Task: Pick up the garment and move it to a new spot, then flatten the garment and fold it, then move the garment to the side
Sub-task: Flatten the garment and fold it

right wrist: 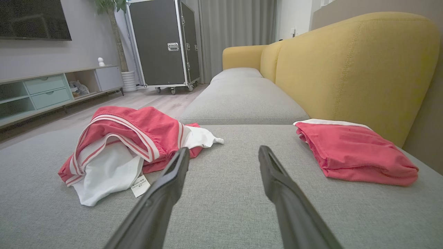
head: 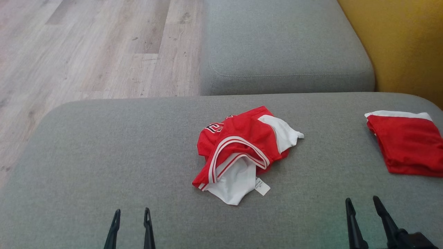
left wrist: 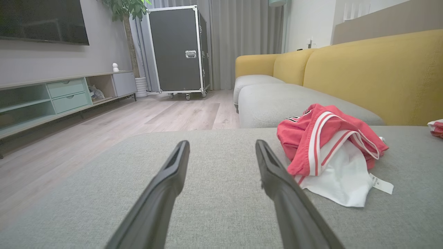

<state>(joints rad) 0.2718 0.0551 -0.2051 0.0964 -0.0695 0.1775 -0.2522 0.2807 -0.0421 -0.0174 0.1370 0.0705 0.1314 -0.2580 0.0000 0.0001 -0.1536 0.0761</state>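
The left gripper (head: 132, 211) hangs at the near edge of the grey seat cushion (head: 86, 166), its two dark fingers spread wide with nothing between them. The right gripper (head: 361, 200) sits at the same near edge, further to the right, its fingers likewise wide apart and holding nothing. Both point away from the robot across the cushion. Between the two and further out, the garment (head: 238, 145) lies in a crumpled heap near the middle of the cushion. It is red cloth with white stripes along a hem, a white lining turned outward, and a small white label (head: 262, 186) sticking out at its near side. Neither gripper touches it. Well to the right, by the cushion's right end, rests a folded red cloth (head: 406, 145) with a white band along its far edge. Beyond the cushion lies a second grey cushion (head: 283, 45), with the yellow backrest (head: 408, 41) to its right and a pale wood floor (head: 86, 45) to its left. The wrist views show a black case on wheels (left wrist: 176, 48), a low cabinet (left wrist: 65, 93) and grey curtains (left wrist: 242, 41) across the room.
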